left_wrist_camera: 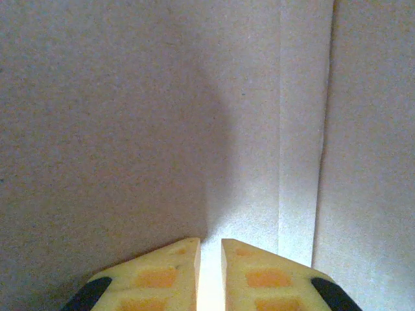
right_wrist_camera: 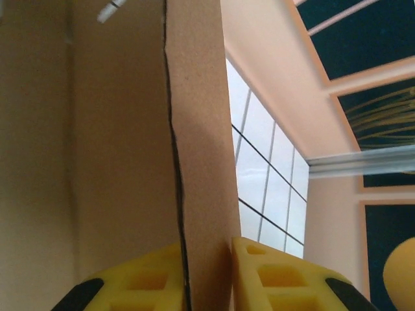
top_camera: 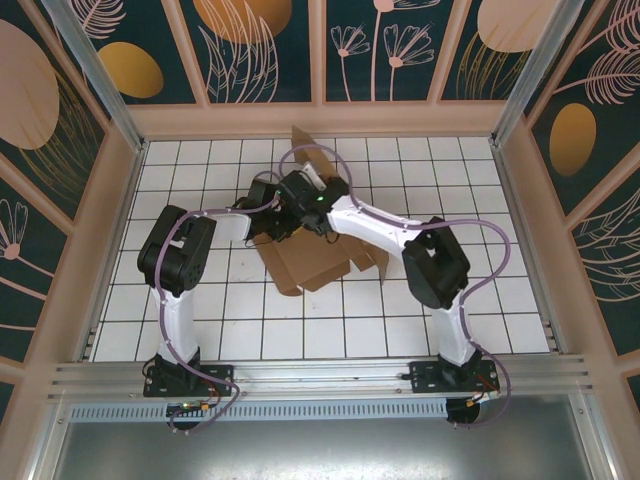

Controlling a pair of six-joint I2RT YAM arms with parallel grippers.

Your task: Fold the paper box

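The paper box (top_camera: 315, 262) lies mid-way across the white-tiled desk (top_camera: 200, 320), under both wrists. The right fingers (right_wrist_camera: 272, 278) are closing on a cardboard panel. The left fingers (left_wrist_camera: 162, 272) sit nearly together against cardboard; I cannot tell whether they grip it. Peach walls (top_camera: 320, 120) and teal floral panels (top_camera: 275, 60) surround the desk.

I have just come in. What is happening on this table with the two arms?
Two robot arms are folding the paper box, a brown cardboard sheet that lies partly flat on the tiled table. Both arms reach over its far part. The right gripper is closing on the edge of a cardboard panel. The left gripper has its fingers almost together and points at a cardboard face with a crease; I cannot tell whether it pinches anything. The box is not yet closed.
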